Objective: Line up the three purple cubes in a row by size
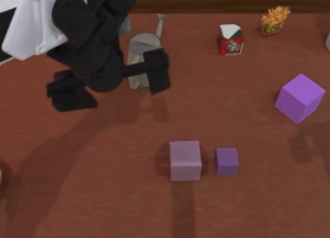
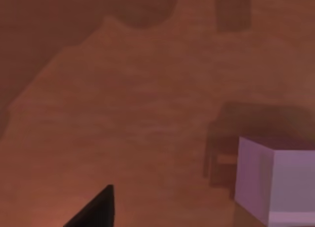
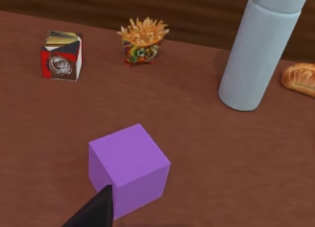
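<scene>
Over the counter's [image 1: 93, 196] far-left part, the top view shows the left end effector [image 1: 111, 80] hovering high with its fingers spread wide and nothing between them, above a grey watering can [image 1: 142, 57]. Near the middle of the near edge the medium cube [image 1: 185, 160] and the small cube [image 1: 227, 161] sit just beside each other, apart by a narrow gap. The large cube [image 1: 299, 97] lies well apart by the right edge, turned askew to the pair. A small carton [image 1: 230, 40] and a fries pack [image 1: 274, 20] stand along the far edge.

From the left wrist view, only the medium cube [image 2: 275, 182] and one dark fingertip [image 2: 96, 210] show.

From the right wrist view, the large cube [image 3: 129, 169] lies near a fingertip [image 3: 96, 210] of the right end effector; whether it is released or clenched I cannot tell. A pale bottle [image 3: 258, 52] and bread [image 3: 300, 79] stand beyond.

Likely risk: gripping the askew cube off-square could twist it, and setting it down tight could nudge the medium cube. The carton's [image 3: 61, 54] print is unreadable.
</scene>
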`<state>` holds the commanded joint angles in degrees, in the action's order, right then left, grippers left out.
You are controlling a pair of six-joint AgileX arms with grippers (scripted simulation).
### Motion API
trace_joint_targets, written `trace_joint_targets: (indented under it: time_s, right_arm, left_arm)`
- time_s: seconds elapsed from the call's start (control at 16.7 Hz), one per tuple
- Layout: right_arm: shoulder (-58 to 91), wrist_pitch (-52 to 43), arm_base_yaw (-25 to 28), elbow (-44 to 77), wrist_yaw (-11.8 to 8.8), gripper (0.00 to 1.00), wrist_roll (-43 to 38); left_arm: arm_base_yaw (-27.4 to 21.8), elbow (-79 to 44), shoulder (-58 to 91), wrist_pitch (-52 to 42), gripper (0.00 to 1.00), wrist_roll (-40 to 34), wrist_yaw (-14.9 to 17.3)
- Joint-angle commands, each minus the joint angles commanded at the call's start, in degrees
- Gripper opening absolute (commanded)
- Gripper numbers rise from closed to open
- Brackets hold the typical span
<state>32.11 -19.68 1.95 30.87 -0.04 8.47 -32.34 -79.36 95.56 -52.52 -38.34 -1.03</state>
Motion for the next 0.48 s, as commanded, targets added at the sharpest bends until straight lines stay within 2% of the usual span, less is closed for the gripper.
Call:
trace_joint_targets:
  time_s: [0.48]
  right_arm:
    - [54.55,-28.78,2.47,43.53,0.23,1.0,11.72]
  left_arm:
    - [17.16,39.85,-45.72,24.45,1.0,16.04,0.15]
